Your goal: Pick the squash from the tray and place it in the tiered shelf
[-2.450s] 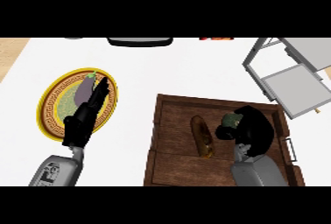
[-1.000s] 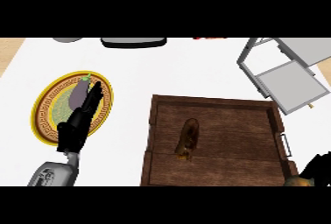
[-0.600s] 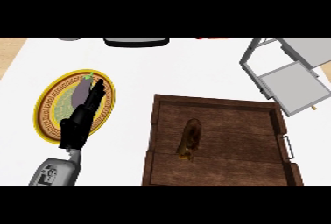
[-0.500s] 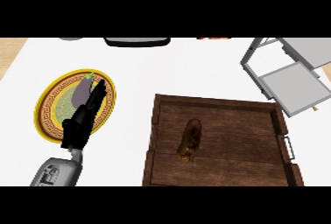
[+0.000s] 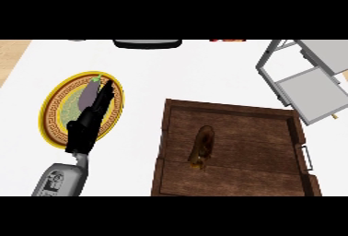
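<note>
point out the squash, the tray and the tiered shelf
squash [image 5: 202, 146], head view, middle of its body
tray [image 5: 231, 107], head view, far wooden rim
tiered shelf [image 5: 314, 94], head view, flat grey shelf panel

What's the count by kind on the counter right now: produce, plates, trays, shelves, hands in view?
Produce: 2, the squash in the tray and an eggplant on the plate
Plates: 1, the yellow-rimmed plate
Trays: 1, the wooden tray
Shelves: 1, the grey tiered shelf
Hands: 1, the left hand over the plate, fingers straight
Total: 6
</note>
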Robot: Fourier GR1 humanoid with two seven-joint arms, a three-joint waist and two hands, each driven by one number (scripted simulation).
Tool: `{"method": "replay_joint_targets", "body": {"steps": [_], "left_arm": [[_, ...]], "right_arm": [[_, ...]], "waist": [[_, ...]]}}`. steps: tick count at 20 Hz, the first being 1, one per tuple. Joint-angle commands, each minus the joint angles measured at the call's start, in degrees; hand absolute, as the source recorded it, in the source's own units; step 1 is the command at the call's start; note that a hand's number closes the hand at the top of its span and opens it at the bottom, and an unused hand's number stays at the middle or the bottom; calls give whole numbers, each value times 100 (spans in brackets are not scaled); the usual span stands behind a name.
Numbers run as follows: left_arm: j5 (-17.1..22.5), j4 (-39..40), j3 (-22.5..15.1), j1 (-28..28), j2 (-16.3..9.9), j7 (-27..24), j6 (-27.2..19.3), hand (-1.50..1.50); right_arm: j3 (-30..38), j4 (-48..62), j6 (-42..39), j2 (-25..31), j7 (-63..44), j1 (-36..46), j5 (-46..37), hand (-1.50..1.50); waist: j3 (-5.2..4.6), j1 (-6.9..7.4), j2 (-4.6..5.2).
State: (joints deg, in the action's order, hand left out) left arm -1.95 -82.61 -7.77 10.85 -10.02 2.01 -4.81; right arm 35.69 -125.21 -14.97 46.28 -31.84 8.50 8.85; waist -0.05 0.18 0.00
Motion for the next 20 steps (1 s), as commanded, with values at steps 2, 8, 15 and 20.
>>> {"method": "replay_joint_targets", "body": {"steps": [2, 8, 15, 20], "left_arm": [[-59, 338, 56, 8, 113, -339, 118, 0], [-197, 415, 133, 179, 154, -208, 48, 0], [-41, -16, 272, -17, 22, -60, 348, 0], [-242, -8, 175, 3, 229, 28, 228, 0]], "right_arm": [[-109, 988, 73, 239, 428, 580, -460, 150], [-447, 2389, 247, 746, 947, 1459, -864, 150], [-1495, 2924, 791, 881, 1085, 2454, -1803, 150], [-1695, 3395, 1073, 524, 1769, 2457, -2332, 150]], "waist": [[2, 13, 12], [2, 40, 25], [-1, 99, 22], [3, 38, 9]]}}
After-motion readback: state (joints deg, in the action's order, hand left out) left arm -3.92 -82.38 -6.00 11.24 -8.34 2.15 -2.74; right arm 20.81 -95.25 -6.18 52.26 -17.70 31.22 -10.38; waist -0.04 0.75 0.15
